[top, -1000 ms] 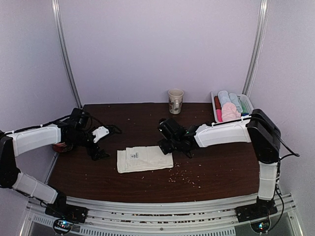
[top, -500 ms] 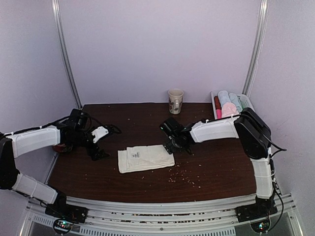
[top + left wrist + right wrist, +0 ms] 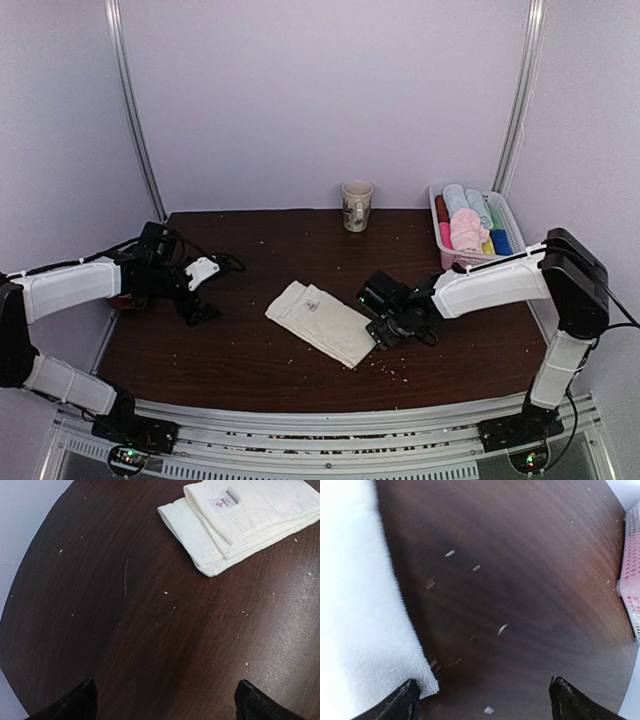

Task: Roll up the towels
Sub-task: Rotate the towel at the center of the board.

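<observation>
A cream-white towel (image 3: 322, 322), folded, lies slantwise in the middle of the dark table. In the left wrist view this towel (image 3: 250, 520) shows its small label (image 3: 227, 497). My right gripper (image 3: 385, 330) is low at its right end. In the right wrist view the jaws are wide apart, the gripper (image 3: 485, 702) open, and the towel's fluffy corner (image 3: 360, 605) lies against the left fingertip (image 3: 402, 700). My left gripper (image 3: 200, 295) hovers open at the table's left, well short of the towel; in its wrist view the gripper (image 3: 165, 702) holds nothing. A pale pink towel (image 3: 466, 228) lies in the basket.
A white basket (image 3: 500, 212) with several rolled coloured towels stands at the back right, and the basket's mesh wall (image 3: 632, 565) edges the right wrist view. A mug (image 3: 356, 205) stands at the back centre. Pale crumbs (image 3: 385, 365) dot the table by the towel.
The cream-white towel has swung from lying level to slanting, its right end now nearer the front. My right arm moved from behind the towel to its front right end. The left arm stayed.
</observation>
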`<move>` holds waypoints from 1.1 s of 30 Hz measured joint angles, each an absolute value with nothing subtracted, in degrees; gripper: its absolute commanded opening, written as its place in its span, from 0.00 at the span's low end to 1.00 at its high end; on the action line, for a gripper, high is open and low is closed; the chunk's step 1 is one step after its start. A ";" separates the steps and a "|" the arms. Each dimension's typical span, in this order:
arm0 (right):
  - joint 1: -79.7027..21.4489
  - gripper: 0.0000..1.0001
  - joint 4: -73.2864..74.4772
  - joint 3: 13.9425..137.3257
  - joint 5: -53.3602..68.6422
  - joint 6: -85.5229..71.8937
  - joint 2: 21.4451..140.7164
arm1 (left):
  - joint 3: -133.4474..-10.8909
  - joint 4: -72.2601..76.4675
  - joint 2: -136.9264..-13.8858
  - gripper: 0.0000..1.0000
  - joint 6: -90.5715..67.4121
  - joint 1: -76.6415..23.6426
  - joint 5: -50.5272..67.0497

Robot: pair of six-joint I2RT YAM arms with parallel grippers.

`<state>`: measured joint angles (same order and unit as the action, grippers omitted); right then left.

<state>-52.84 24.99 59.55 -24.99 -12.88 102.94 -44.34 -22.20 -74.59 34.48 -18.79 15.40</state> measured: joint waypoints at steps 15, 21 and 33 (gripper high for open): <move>-65.45 1.00 37.28 76.20 -28.77 -13.06 101.69 | -44.16 -21.93 -73.12 0.98 34.30 -18.76 15.18; -61.32 0.99 33.41 89.47 -32.95 -6.85 114.10 | -43.90 -21.89 -73.12 0.98 34.30 -18.74 15.22; -53.17 0.96 31.35 101.21 -31.46 -3.01 131.57 | -43.70 -21.87 -73.06 0.98 34.68 -18.74 15.57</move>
<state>-53.17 31.35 101.21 -31.46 -3.01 131.57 -43.70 -21.87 -73.06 34.68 -18.74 15.57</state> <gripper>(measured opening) 0.982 0.978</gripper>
